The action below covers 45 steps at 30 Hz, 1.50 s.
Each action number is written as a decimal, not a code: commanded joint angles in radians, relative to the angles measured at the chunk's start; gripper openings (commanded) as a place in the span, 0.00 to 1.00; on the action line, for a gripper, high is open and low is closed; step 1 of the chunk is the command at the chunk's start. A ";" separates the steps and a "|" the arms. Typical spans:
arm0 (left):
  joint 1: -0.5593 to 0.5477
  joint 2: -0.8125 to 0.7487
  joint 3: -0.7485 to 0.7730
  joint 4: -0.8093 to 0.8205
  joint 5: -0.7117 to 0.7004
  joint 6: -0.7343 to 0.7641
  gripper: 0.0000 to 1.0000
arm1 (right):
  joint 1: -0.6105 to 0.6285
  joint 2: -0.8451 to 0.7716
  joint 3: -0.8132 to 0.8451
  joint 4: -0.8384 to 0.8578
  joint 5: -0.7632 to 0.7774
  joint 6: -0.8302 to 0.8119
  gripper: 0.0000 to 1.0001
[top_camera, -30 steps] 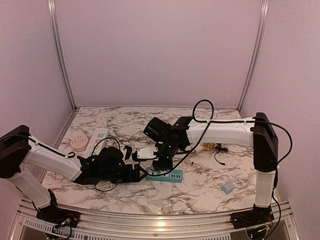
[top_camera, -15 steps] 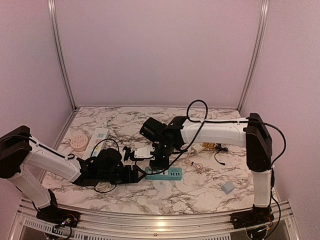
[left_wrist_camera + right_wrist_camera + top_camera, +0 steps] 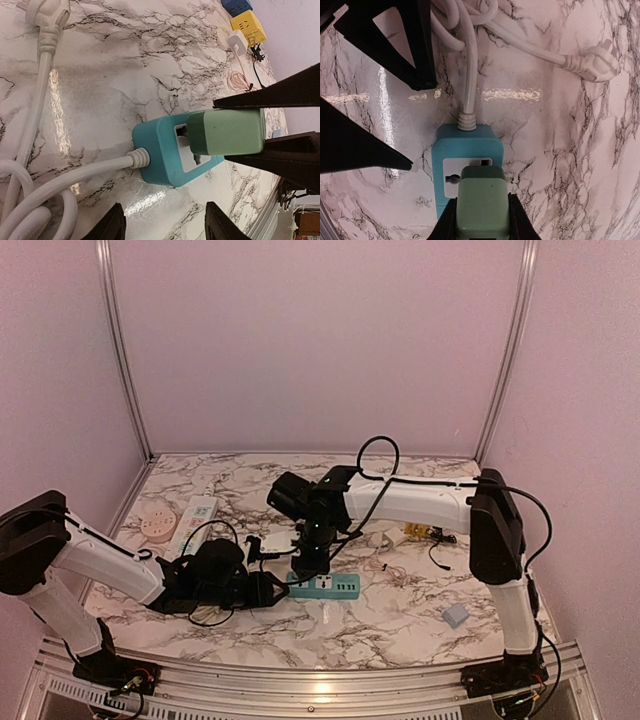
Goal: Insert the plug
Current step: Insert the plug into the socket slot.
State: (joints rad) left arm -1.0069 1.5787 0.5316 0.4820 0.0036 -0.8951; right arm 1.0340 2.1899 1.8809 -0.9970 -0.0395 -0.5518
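Bare, glossy marble-patterned table (image 3: pixel 125 60) lies open between the spread, empty fingers of the left gripper (image 3: pixel 165 226) and ahead of them, up to the cable end of the teal plastic power strip (image 3: pixel 160 155). Just past that end, the right gripper (image 3: pixel 482 220) is clenched on the flat sides of the smooth, boxy green plug (image 3: pixel 482 200). The plug's nose sits at the strip's first white-faced socket (image 3: pixel 451 175); pin depth is hidden. A round white cable (image 3: pixel 469 75) leaves the strip, passes outside one left finger and coils beside it.
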 commanded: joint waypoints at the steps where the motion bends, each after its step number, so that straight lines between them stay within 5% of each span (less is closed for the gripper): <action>1: -0.010 0.006 -0.007 0.048 0.020 0.012 0.53 | 0.009 0.075 0.024 -0.039 -0.026 -0.002 0.00; 16: -0.061 -0.039 -0.035 0.061 -0.043 -0.036 0.50 | 0.001 0.266 0.157 -0.112 -0.054 0.000 0.03; 26: -0.100 -0.155 -0.114 -0.004 -0.208 -0.145 0.64 | 0.002 0.333 0.187 -0.122 -0.055 0.004 0.03; 34: -0.111 -0.296 -0.204 -0.076 -0.358 -0.221 0.65 | 0.003 0.371 0.190 -0.121 -0.040 0.004 0.05; 45: -0.122 -0.350 -0.209 -0.121 -0.390 -0.217 0.67 | 0.002 0.400 0.207 -0.122 -0.043 0.007 0.10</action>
State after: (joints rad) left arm -1.1202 1.2388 0.3290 0.3965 -0.3546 -1.1118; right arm 1.0275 2.3917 2.1719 -1.2289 -0.0605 -0.5499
